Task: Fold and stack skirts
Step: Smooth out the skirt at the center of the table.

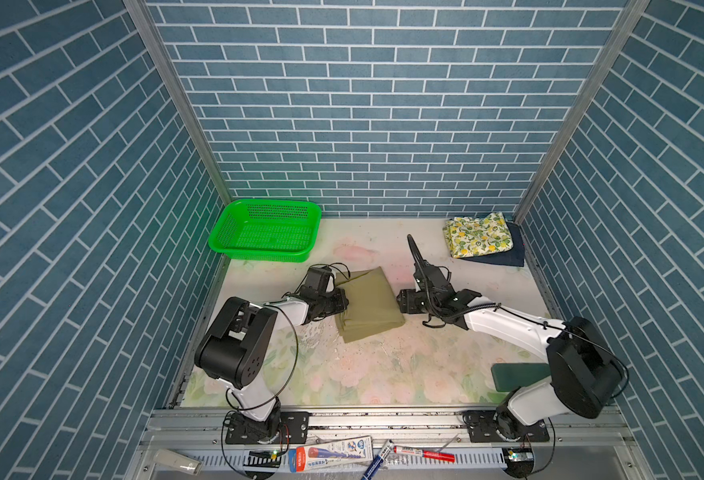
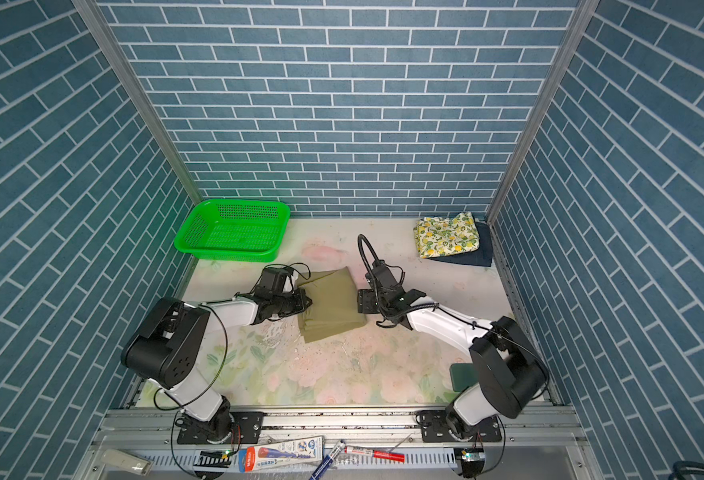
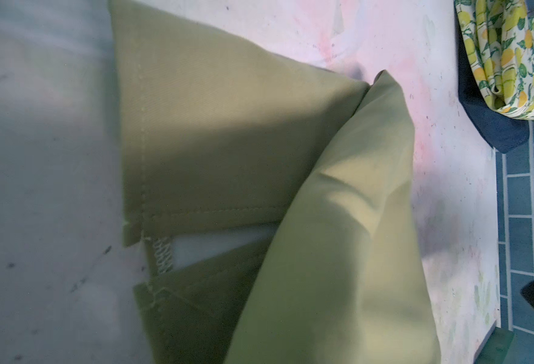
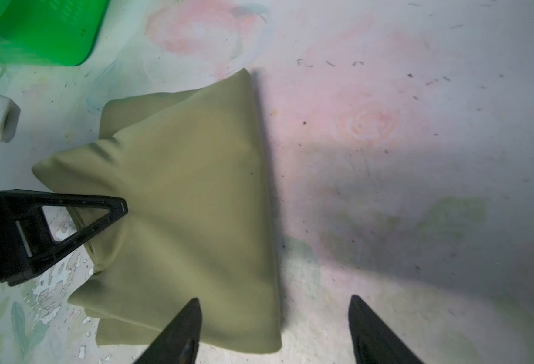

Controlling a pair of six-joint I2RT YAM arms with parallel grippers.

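— Where's the khaki skirt point(image 1: 369, 303)?

— Mid-table, folded into a thick, roughly square pad, lying between the two arms. In the right wrist view point(image 4: 190, 205) the top layer is smooth, except where it puckers at the edge facing the left arm.

— What's puckering it?

— The left hand point(image 1: 341, 304). It's closed on that edge, and the cloth bunches into creases right at its tip. The left wrist view is about half khaki, with a hem, a line of stitching and a raised fold very close to the lens.

— And the right hand point(image 4: 275, 301)?

— Spread open and gripping nothing. Its two fingers point(image 4: 183, 331) stand well apart. One sits over the skirt's near edge, the other over bare table point(image 1: 383, 374). Whether the first actually touches the cloth, I can't tell.

— The other skirts?

— They're stacked in the far right corner. The lemon-print skirt point(image 1: 477, 235) lies folded on top of the dark blue skirt point(image 1: 508, 255), which shows along two sides beneath it. Both are well apart from the khaki one.

— Anything else on the table?

— A green mesh basket point(image 1: 265, 230) in the far left corner, against the wall.
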